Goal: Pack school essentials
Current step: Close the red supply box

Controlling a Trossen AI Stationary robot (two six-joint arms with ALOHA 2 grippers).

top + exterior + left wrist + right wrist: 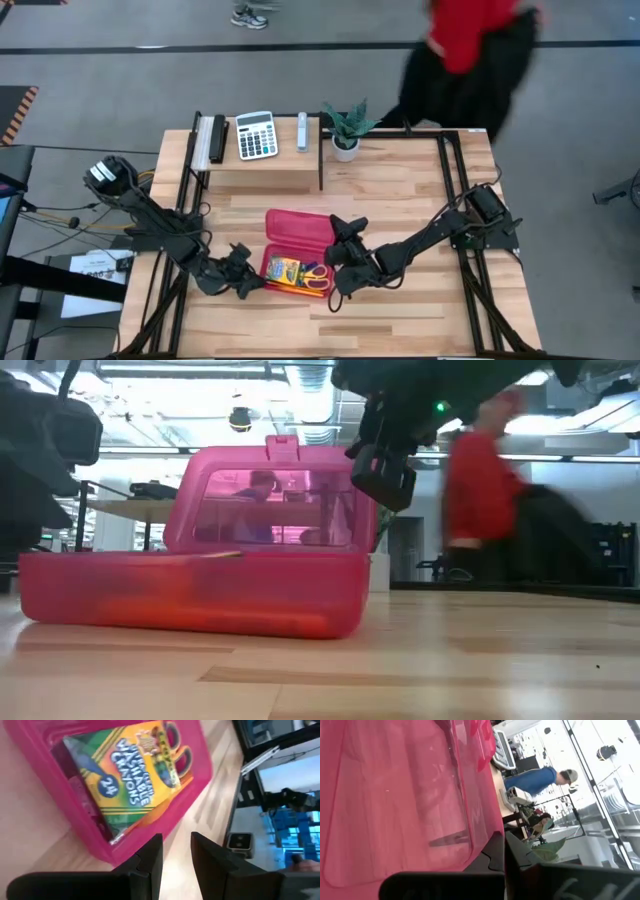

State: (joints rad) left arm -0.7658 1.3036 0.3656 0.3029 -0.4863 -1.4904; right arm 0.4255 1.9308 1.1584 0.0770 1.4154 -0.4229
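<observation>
A pink pencil case [297, 250] lies open near the middle of the table [400, 190], its lid [270, 495] tilted up on the far side. In its tray sit a Crayola crayon box [125, 780] on the left and yellow-handled scissors [316, 277] just right of it, with an orange pencil [300, 291] along the near wall.

The left gripper [176, 855] hangs at the tray's near-left corner, fingers a narrow gap apart, gripping nothing. The right gripper [343, 232] is at the lid's right edge; its fingers [495, 855] look closed against the lid's rim, though whether they clamp it I cannot tell.

On the far shelf [260, 172] stands a white calculator [256, 135]; on the table just right of the shelf stands a potted plant [346, 128]. A person in red [470, 45] passes beyond the table.
</observation>
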